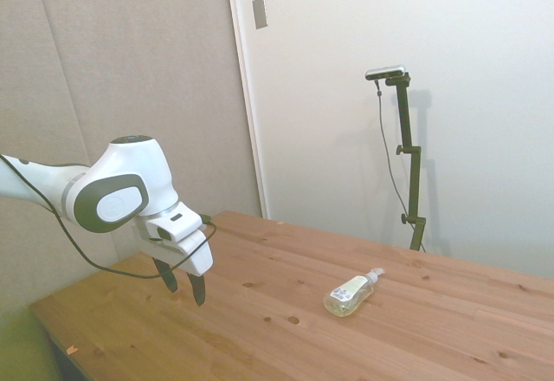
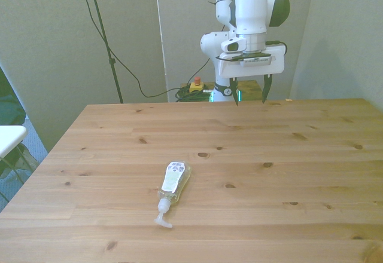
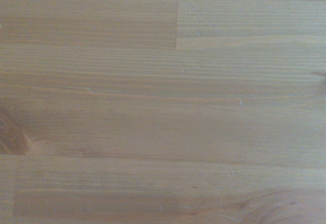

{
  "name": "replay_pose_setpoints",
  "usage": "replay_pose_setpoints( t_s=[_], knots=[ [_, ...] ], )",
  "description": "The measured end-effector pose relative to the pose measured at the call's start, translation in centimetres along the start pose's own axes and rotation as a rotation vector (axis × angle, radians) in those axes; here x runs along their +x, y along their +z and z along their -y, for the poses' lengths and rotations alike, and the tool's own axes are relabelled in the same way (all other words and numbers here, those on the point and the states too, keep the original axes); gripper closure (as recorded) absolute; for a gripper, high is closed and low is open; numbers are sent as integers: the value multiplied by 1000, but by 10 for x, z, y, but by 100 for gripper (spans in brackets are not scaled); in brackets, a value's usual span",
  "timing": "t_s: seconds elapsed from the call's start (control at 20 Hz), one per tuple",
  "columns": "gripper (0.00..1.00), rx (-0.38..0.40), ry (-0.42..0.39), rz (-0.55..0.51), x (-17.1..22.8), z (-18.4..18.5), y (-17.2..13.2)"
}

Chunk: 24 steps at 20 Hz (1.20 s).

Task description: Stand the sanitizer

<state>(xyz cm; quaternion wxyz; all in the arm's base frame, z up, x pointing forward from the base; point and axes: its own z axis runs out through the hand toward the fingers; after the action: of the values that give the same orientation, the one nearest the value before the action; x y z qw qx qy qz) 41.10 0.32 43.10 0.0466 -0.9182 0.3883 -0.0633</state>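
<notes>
The sanitizer [image 1: 352, 294] [image 2: 173, 182] is a small clear bottle of pale yellowish gel with a white pump and a light label. It lies on its side on the wooden table [image 1: 260, 346] [image 2: 299, 173], pump toward the table's near edge in the front view. My gripper [image 1: 184, 284] [image 2: 251, 94] hangs open and empty just above the table's far edge in the front view, well away from the bottle. Only bare wood planks fill the wrist view.
Cables and a red button on a yellow box [image 2: 195, 85] lie on a wooden stand behind the table. A white object [image 2: 9, 138] sits off the table at the front view's left.
</notes>
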Motion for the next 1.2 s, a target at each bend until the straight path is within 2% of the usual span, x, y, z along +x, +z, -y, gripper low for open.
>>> replay_pose_setpoints(
  t_s=[0.25,0.55,0.7,0.75,0.85,0.95,1.2],
  knots=[
    [0,-20,47,-40,16,-2,-5],
    [0,-9,185,-131,133,-16,-18],
    [0,7,238,-174,187,-4,-22],
    [0,27,272,-203,224,19,-19],
    [0,22,278,-242,229,20,-22],
    [0,23,303,-290,241,20,-16],
    [0,27,378,-351,310,21,23]
  ],
)
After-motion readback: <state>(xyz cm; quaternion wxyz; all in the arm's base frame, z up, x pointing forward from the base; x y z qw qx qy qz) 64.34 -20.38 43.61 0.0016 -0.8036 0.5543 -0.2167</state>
